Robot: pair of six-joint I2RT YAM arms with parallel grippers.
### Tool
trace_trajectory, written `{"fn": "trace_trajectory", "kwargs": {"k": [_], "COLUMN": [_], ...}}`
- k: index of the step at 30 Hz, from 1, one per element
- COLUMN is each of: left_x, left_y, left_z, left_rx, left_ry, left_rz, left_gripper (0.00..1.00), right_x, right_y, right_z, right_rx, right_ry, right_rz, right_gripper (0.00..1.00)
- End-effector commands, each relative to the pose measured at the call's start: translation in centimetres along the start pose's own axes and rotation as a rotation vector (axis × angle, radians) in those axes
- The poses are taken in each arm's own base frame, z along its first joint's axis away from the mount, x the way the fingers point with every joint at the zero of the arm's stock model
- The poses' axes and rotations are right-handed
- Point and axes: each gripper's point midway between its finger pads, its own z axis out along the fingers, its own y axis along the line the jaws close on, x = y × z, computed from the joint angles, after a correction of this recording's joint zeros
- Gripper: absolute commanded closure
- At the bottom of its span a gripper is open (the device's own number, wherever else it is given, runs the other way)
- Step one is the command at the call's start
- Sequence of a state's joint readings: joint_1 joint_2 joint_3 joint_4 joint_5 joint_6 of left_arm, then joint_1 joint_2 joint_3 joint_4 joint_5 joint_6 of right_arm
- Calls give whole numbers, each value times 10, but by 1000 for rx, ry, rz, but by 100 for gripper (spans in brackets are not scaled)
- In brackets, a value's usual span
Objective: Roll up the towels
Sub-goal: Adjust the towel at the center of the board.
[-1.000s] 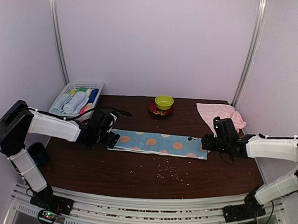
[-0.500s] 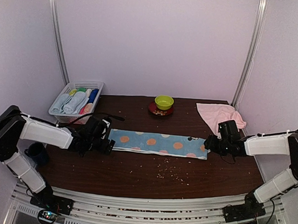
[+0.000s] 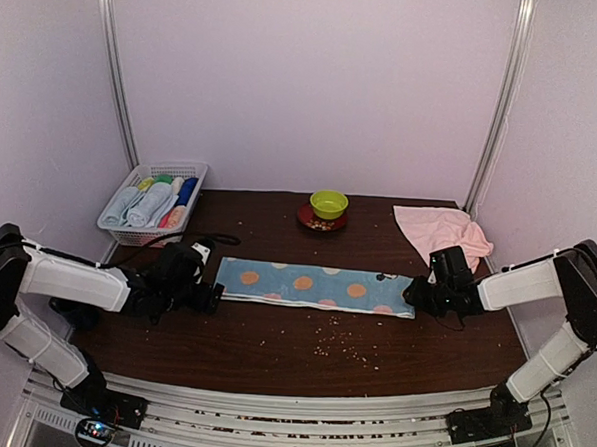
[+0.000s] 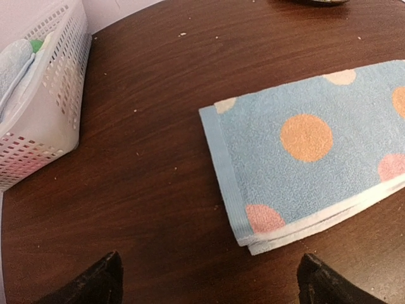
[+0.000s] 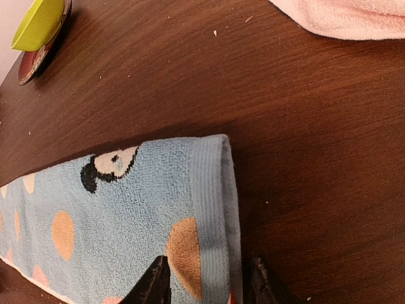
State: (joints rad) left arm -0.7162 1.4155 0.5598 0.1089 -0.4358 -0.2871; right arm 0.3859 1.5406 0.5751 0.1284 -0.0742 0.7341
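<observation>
The right pincer (image 5: 209, 285) was narrow. One finger (image 5: 158, 282) was over the blue towel (image 3: 315, 285) and the other was just off its end. I could not tell if it was pinching the cloth or only sitting around it. It was at the towel's 3 o'clock end, right at the thick blue hem. The left pincer (image 4: 209, 285) was opened wide and held nothing. It hung low over the brown table (image 3: 272, 352), near the towel's 9 o'clock end but not touching it.

The blue towel lay flat in the middle of the table, a long strip from 9 o'clock to 3 o'clock. It was folded in layers, with a white edge along its near side. It had orange and pink dots and a small black and white face near the 3 o'clock end. It was not yet rolled.

The pink towel (image 3: 440, 231) lay in a loose heap at 2 o'clock, apart from the blue one. A green bowl (image 3: 329, 202) sat on a red plate (image 3: 307, 221) at 12 o'clock. A white basket (image 4: 44, 114) with rolled cloths (image 3: 149, 204) stood at 10 o'clock. Crumbs (image 3: 337, 341) lay on the table.
</observation>
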Motion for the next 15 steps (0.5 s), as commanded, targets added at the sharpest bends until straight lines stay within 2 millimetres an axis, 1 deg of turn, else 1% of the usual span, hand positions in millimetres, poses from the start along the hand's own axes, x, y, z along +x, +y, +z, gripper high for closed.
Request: {"fn": "trace_trajectory", "kwargs": {"k": [1, 7, 10, 15], "left_x": [-24, -30, -31, -33], "left_y": [2, 3, 3, 4], "left_z": [-7, -14, -16, -20], "left_rx": [-6, 7, 12, 16], "left_ry": [-89, -117, -119, -130], "left_rz": [-26, -36, -40, -45], "left_gripper": [2, 2, 2, 2], "right_x": [12, 14, 19, 20], "right_y": [-9, -16, -23, -24], "right_z": [2, -6, -7, -5], "right_rx": [19, 46, 68, 65], "right_ry": [34, 32, 38, 36], "right_rz": [27, 22, 21, 35], "right_gripper": [59, 66, 67, 69]}}
